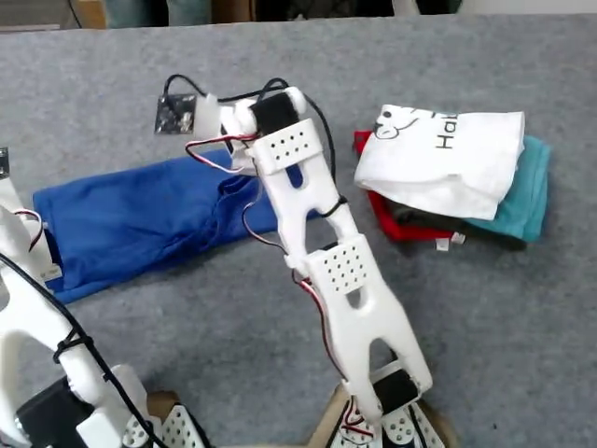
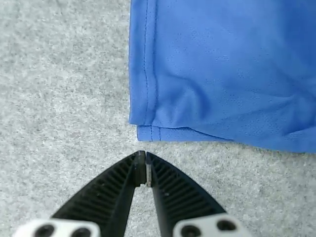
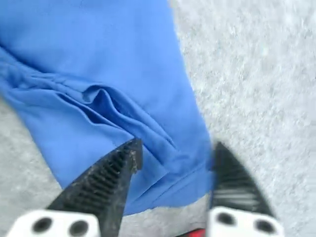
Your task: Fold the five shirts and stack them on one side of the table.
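Note:
A blue shirt (image 1: 140, 219) lies folded into a long strip across the left half of the grey table (image 1: 485, 327). My right arm (image 1: 298, 177) stretches over its right end. In the right wrist view my right gripper (image 3: 175, 155) is open just above the blue shirt (image 3: 98, 89), with one finger over the wrinkled cloth and the other near its edge. My left gripper (image 2: 145, 168) is shut and holds nothing. It hovers over bare table just off a hemmed corner of the blue shirt (image 2: 222, 74). A folded stack sits at the right with a white shirt (image 1: 438, 159) on top.
Under the white shirt lie a teal shirt (image 1: 527, 201), a red shirt (image 1: 396, 227) and a dark one. My left arm (image 1: 23, 299) stands at the table's left edge. Bare grey table spreads in front of the stack and behind the blue shirt.

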### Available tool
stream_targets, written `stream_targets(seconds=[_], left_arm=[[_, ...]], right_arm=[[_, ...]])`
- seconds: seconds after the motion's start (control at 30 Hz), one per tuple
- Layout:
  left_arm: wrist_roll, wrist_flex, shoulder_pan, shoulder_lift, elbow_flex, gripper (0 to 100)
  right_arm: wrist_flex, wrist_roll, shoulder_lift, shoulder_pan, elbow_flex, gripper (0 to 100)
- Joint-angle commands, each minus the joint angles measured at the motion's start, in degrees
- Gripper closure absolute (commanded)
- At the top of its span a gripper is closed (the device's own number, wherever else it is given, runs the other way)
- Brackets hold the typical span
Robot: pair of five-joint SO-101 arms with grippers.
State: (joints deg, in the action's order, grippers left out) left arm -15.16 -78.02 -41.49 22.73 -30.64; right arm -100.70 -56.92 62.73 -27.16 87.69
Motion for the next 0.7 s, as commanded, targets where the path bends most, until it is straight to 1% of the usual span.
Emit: stream_targets(seconds=[0.0,0.1,0.2,0.3,0.37,0.43,0.5,0.57,0.6,0.67], left_arm=[[0.2,-1.1,0.1,0.4,2.8,97],[-0.1,-1.0,0.1,0.4,2.8,97],[-2.7,0.1,0.4,0.4,3.7,97],[-3.0,0.2,0.7,0.2,4.4,97],[-3.0,0.3,0.7,-0.2,4.4,97],[-3.0,0.2,0.7,-0.3,4.3,96],[-3.0,0.1,0.7,-0.3,4.2,91],[-3.0,0.1,0.7,-0.3,4.3,86],[-3.0,0.2,0.7,-0.3,4.4,84],[-3.0,0.1,0.8,-0.4,5.3,84]], right_arm=[[-0.6,2.7,-8.0,0.7,-5.5,93.3],[-0.4,2.6,-10.1,-0.6,-16.5,98.8],[1.5,2.8,-9.5,-1.8,-24.8,97.7],[9.1,3.2,-7.3,-2.7,-28.6,97.7],[15.9,5.6,-5.1,-3.2,-29.1,97.7],[20.7,8.3,-3.1,-3.2,-29.1,97.7],[19.9,9.0,-2.9,-3.4,-27.8,97.7],[15.6,8.9,-3.0,-3.4,-25.2,97.7],[13.1,8.9,-3.2,-3.3,-23.1,97.7],[7.6,8.9,-3.5,-3.1,-18.6,97.7]])
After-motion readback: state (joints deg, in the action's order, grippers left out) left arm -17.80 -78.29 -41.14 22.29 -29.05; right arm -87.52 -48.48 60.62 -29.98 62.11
